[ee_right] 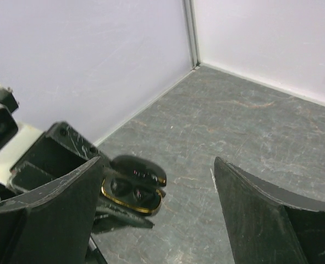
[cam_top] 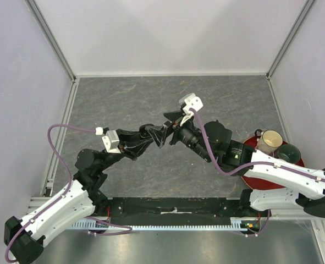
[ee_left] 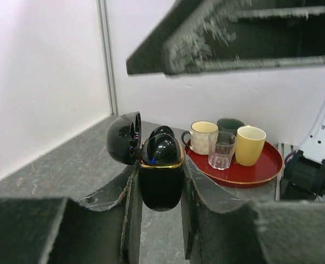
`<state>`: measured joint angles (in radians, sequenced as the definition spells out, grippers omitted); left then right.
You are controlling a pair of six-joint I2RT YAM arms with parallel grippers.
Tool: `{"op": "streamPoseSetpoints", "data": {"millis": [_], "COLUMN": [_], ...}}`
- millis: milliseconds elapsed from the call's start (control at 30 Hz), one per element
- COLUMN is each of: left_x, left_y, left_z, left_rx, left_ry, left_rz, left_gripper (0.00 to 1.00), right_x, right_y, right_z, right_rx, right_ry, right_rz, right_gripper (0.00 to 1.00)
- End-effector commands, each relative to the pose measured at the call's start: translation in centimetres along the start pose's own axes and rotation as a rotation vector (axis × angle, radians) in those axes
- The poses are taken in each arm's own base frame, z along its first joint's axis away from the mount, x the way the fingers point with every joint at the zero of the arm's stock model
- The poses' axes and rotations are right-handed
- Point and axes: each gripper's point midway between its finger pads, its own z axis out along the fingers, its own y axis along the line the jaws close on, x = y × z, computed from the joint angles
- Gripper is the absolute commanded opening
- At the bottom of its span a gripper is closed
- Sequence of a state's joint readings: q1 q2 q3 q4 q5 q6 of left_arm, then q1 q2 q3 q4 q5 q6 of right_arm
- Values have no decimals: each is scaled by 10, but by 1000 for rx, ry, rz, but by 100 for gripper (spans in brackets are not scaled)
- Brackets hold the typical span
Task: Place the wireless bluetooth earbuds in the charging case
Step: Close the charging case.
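Left tool (cam_top: 161, 135) clenched on glossy black egg-shaped charging case with gold rim (ee_left: 161, 187), lid open. Black earbuds (ee_right: 128, 190) look seated inside. Right tool (ee_right: 157, 165) released, empty, jaws beside case. Advice: hold case upright, press buds home gently, then close lid

Gleams glossy, smooth black plastic on the charging case (ee_left: 161, 190), with a thin gold metallic band (ee_left: 170, 164) at the rim. Looks matt black, scuffed and rough-edged on the fingers (ee_left: 217, 214) of the left gripper (ee_left: 160, 184). Shines lacquer-red on the tray (ee_left: 264, 165); clear glass tumbler (ee_left: 221, 151); glazed ceramic mugs (ee_left: 250, 146); matt grey, stone-veined table (cam_top: 151, 99).
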<state>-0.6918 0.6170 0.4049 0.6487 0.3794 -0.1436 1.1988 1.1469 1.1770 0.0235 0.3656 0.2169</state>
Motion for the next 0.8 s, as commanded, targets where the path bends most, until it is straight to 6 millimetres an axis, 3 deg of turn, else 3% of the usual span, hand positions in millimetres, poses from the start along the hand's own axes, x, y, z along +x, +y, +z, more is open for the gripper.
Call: {"op": "streamPoseSetpoints", "data": {"millis": [0,133,233,500,767], "left_x": [-15,-12,-10,-3,1], "left_y": [-9,-15,-19,-33,-33], "left_z": [7,10,11,13,17], "left_rx": [60,99,125,221,235], "left_ry": [-15,7,17,54,73], "left_rz": [27,11,-1,-22,-22], "left_gripper": [2,2,2,2,2], "right_x": [-28,-28,-29,14,39], "right_y": [-13,-46,-59,-56,-51], "right_z": [0,6,15,34,32], "right_rx": [69,173,168,108,70], "right_ry": [-56,-34,6,177,243], "right_rz": [29,47,99,158,163], "right_gripper": [88,85,82,81,81]}}
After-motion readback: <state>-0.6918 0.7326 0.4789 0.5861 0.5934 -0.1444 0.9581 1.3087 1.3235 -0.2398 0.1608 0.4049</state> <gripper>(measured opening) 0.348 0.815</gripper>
